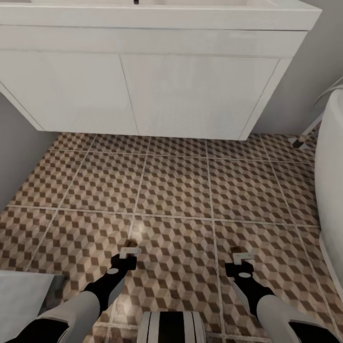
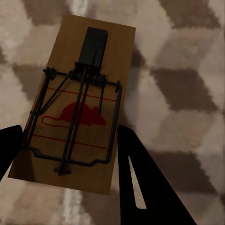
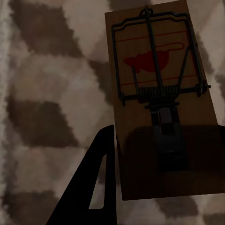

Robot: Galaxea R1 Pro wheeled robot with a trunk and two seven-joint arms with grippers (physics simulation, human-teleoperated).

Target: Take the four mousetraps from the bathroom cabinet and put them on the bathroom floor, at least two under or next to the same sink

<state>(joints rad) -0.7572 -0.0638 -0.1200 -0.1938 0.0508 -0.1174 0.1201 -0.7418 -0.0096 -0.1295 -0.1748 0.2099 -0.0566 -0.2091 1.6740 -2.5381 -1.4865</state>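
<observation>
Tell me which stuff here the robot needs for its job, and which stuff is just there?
Needed:
left mousetrap, in the left gripper
right mousetrap, in the right gripper
bathroom floor
sink vanity

Just there:
bathtub
grey wall

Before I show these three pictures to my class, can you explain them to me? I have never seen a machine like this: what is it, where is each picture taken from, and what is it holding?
This is a simulated two-armed wheeled robot in a bathroom. The big picture comes from a camera on its head, looking down over both arms at the patterned floor tiles, with the white vanity ahead and a bathtub at the right edge. The two close-ups come from cameras near each gripper. The left gripper holds a mousetrap, a tan wooden board with a wire spring and a red mouse mark. The right gripper holds another mousetrap. Both traps hang above the tiles; neither appears set down yet.
</observation>
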